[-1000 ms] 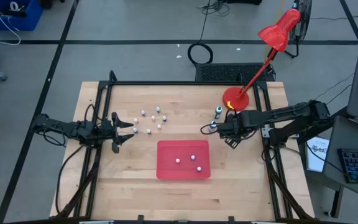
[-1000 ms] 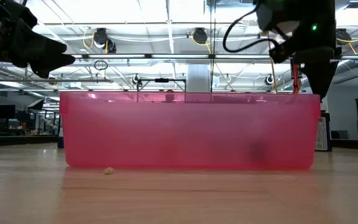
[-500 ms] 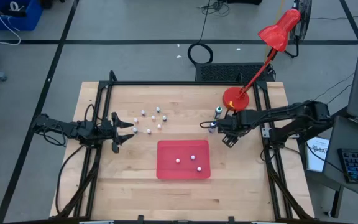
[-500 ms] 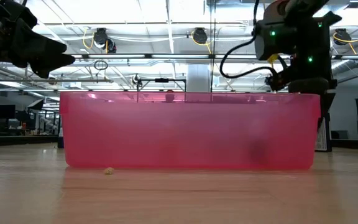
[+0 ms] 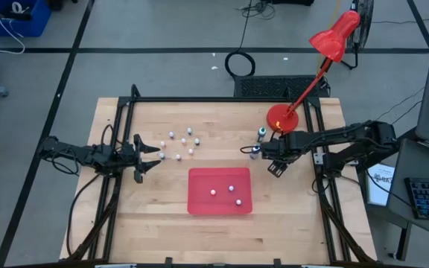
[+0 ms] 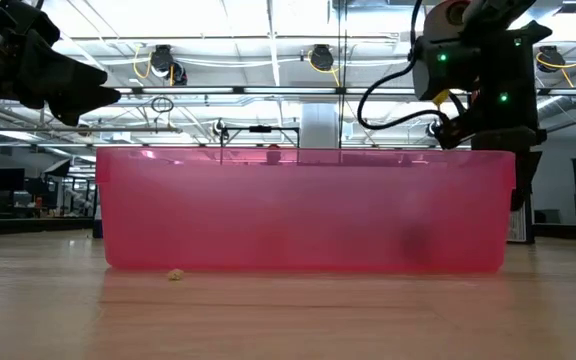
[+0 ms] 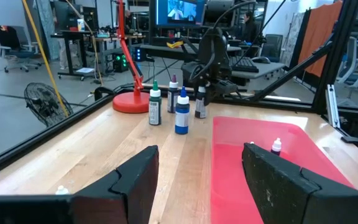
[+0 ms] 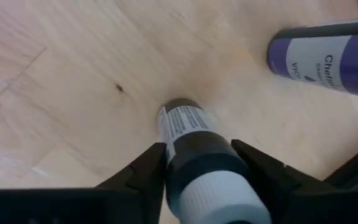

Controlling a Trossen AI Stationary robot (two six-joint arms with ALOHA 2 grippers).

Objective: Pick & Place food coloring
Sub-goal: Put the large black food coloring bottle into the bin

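Four larger food coloring bottles stand upright at the table's right: green-topped (image 7: 155,106), purple (image 7: 173,94), blue (image 7: 181,113), and a dark one with a white cap (image 8: 194,146). My right gripper (image 5: 259,151) points down over the white-capped bottle and is shut on it. Tiny bottles (image 5: 182,143) stand scattered on the wood at the centre left. Three more (image 5: 230,188) stand in the red tray (image 5: 199,202). My left gripper (image 5: 155,152) waits open and level at the left, beside the tiny bottles. My right gripper pinches the white-capped bottle's dark body (image 8: 191,158), just below the cap, between its two fingers (image 8: 149,169). The fingers come from above, pointing down. The bottle stands upright with its base on the table.
A red desk lamp's base (image 5: 281,117) sits just behind the larger bottles, its arm slanting up to the far right. The purple-labelled bottle (image 8: 328,53) stands close beside the held one. The tray's tall red wall (image 6: 308,210) fills the low view. Black frame rails line the table's sides.
My right gripper has come down over the white-capped bottle and moved slightly toward the table's left; it is still moving. The bottles have not moved.
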